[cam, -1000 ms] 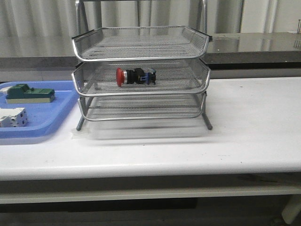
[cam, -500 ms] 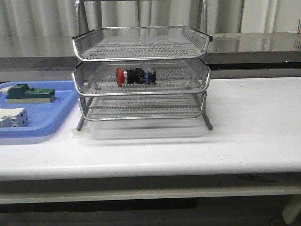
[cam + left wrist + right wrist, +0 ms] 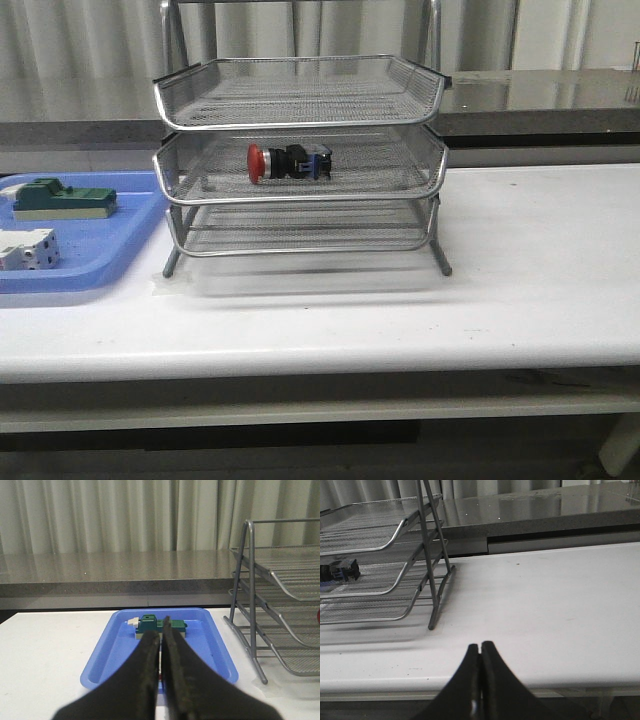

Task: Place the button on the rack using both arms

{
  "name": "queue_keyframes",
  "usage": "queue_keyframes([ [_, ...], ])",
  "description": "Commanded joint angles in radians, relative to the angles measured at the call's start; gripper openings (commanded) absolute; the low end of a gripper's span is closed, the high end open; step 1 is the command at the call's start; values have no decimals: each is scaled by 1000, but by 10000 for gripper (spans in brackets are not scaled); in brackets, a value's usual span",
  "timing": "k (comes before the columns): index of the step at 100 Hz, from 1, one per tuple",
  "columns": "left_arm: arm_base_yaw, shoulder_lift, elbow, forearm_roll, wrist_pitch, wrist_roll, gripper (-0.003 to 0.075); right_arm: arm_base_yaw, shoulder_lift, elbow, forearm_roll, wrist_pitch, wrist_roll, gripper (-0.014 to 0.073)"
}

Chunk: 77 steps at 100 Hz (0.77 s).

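I see nothing different across the front view, my button lying at the same spot on the middle tier of the rack, no shift I can make out

White table bearing rack, blue tray.

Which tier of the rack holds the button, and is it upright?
Middle tier. The button lies on its side in the rack, red head pointing left in the front view.
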Motion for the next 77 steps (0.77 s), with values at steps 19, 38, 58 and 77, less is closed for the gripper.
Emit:
queue_keyframes([
  [19,4,-36,46,-17,-93,-10,4,-8,-19,-17,-15,-86,-7,-57],
  [38,4,-36,46,-17,-93,-10,4,-8,-19,-17,-15,-86,-7,-57],
  [58,4,-36,46,-17,-93,-10,4,-8,-19,-17,-15,-86,-7,-57],
  [77,4,-36,46,-17,-93,-10,4,-8,-19,-17,-15,-86,-7,-57],
])
